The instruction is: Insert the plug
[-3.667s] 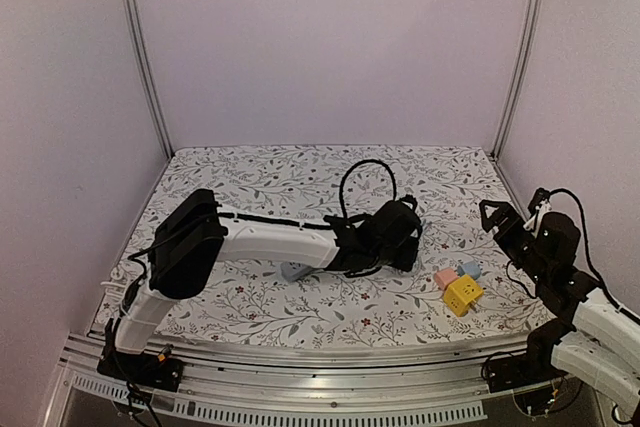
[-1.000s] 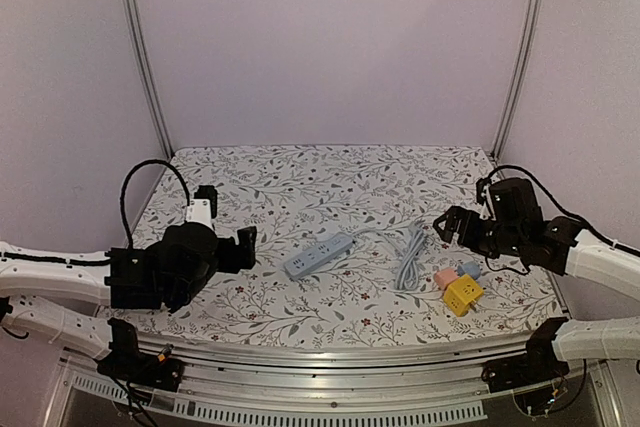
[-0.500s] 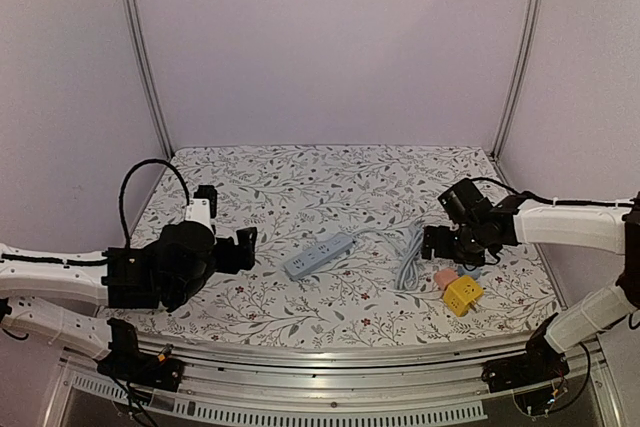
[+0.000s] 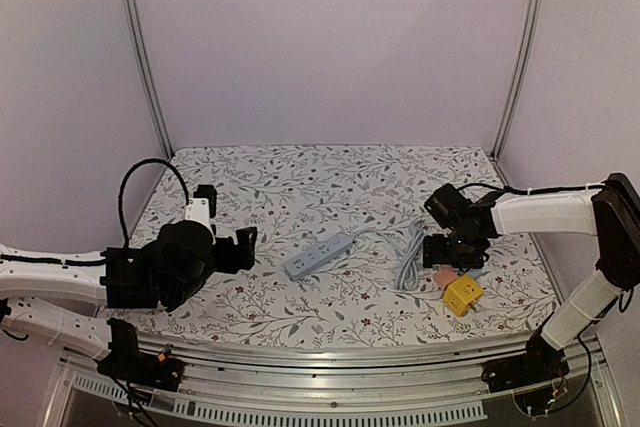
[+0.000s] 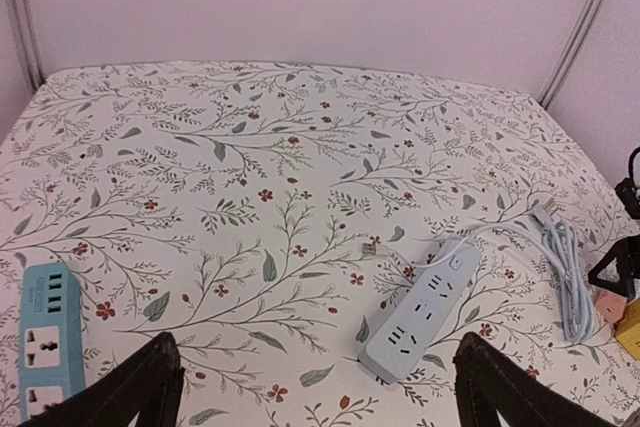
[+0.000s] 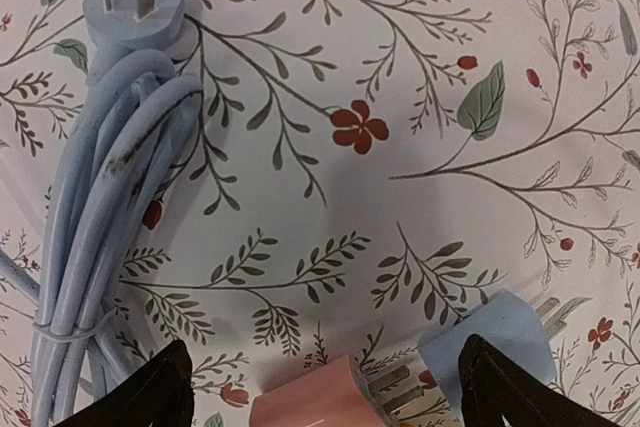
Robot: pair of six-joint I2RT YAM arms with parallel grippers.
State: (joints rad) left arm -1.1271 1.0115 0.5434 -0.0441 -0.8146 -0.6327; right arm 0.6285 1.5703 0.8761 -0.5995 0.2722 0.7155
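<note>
Right gripper [image 4: 442, 253] has swung in from the right edge and dropped over the pink plug [image 6: 300, 407], which lies between its spread fingers [image 6: 150, 387] beside a blue plug [image 6: 490, 332]; a grab looks near. Left gripper [image 5: 310, 387], also spread, waits well short of the strip [image 5: 420, 309].

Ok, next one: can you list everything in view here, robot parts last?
pale blue plastic power strip: one, pale blue, table centre
bundled pale blue cord: one, pale blue, right of the strip
pink plug adapter: one, pink, under the right gripper
small blue plug adapter: one, blue, beside the pink one
yellow cube adapter: one, yellow, near right
teal socket block: one, teal, table's left
floral tablecloth: one, white, leaf print
left gripper: black, open, left of strip
right gripper: black, open
</note>
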